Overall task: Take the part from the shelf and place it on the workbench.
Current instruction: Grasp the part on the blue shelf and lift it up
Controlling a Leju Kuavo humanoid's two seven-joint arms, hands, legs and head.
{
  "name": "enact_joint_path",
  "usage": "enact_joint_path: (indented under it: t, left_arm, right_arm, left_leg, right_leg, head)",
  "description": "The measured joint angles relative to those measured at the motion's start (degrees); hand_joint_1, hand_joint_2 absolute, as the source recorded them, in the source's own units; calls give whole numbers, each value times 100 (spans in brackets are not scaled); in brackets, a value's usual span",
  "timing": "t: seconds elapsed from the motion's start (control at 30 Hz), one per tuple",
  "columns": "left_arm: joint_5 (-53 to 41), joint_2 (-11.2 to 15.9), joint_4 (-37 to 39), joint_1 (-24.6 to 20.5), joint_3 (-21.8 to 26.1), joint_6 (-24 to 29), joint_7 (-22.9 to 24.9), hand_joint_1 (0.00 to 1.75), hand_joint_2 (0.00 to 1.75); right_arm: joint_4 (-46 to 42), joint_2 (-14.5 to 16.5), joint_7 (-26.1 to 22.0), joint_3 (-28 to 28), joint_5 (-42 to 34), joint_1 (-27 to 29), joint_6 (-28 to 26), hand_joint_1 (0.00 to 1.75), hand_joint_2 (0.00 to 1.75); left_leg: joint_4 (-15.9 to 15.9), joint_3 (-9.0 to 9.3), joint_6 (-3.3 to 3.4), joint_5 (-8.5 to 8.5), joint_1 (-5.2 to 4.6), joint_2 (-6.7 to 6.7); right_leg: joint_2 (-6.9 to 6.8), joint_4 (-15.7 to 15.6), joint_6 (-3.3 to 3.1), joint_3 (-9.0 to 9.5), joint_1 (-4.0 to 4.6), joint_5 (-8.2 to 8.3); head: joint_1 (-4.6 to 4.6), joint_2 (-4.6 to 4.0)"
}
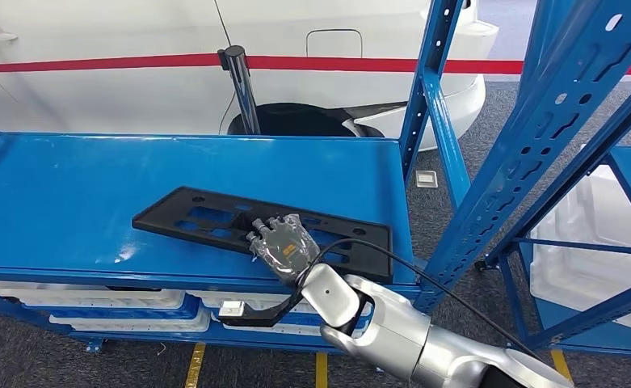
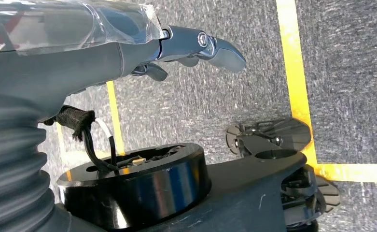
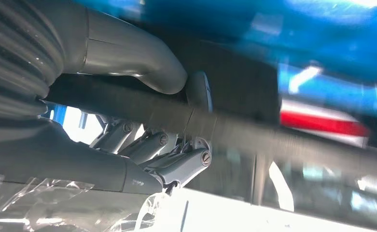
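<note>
Showing the count: one black part (image 1: pixel 215 220), one blue shelf (image 1: pixel 61 194), two robot hands.
Part, form: flat elongated black panel with rectangular cut-outs and small round holes.
Part, place: held with its front edge raised off the top deck of the shelf, towards the deck's front edge and nearer its right upright (image 1: pixel 429 97) than its left end.
Part, long axis: running roughly along the shelf's front edge, slightly skewed; the left end sits farther back on the deck, the right end closer to the front edge.
Right hand (image 1: pixel 282 244): wrapped in clear plastic film, holding the part at its front edge, right of the part's middle; in the right wrist view its thumb (image 3: pixel 143 58) lies on one side of the dark edge of the part (image 3: pixel 292 142) and its fingers (image 3: pixel 186 162) curl on the other side, so it grips the part.
Right arm (image 1: pixel 401 331): silver, reaching up to the shelf from below the front edge, a black cable looping beside it.
Left hand (image 2: pixel 196 46): hanging over grey carpet with yellow floor lines (image 2: pixel 295 72), holding nothing, its fingers extended and apart.
Below the shelf deck: white trays (image 1: pixel 86 297) on the lower level.
Behind the shelf: a white car body (image 1: pixel 134 89) behind a red barrier belt, and a dark wheel arch.
Right of the shelf: a second blue rack (image 1: pixel 586 121) holding white moulded pieces.
</note>
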Motion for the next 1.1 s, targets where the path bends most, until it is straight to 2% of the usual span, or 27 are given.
enact_joint_path:
  t: [0.27, 0.47, 0.87, 1.1]
  left_arm:
    - [-61, -1, 0, -32, -158, -14, 6, 0, 175]
    - [-128, -3, 0, -100, -201, -22, -41, 0, 175]
    - [-48, -11, 0, -131, -270, -93, -66, 0, 175]
    - [-63, -11, 0, -130, -272, -93, -58, 0, 175]
  right_arm:
    - [-464, -258, -126, -8, 469, 161, -10, 175, 175]
    - [-719, -367, -299, -8, 686, 255, 212, 175, 175]
    - [-879, -450, -423, -62, 352, 359, 559, 175, 175]
    - [-916, -463, -244, -161, 490, 399, 240, 175, 175]
  left_leg:
    - [0, 0, 0, 0, 0, 1]
    - [0, 0, 0, 0, 0, 0]
    - [0, -1, 0, 0, 0, 1]
    - [1, -1, 0, 0, 0, 0]
  right_leg:
    - [0, 0, 0, 0, 0, 0]
    - [0, -1, 0, 0, 0, 1]
    - [0, -1, 0, 0, 0, 1]
    - [0, 0, 0, 0, 0, 1]
  head:
    - [0, 0]
    - [0, 1]
    - [0, 1]
    - [0, 1]
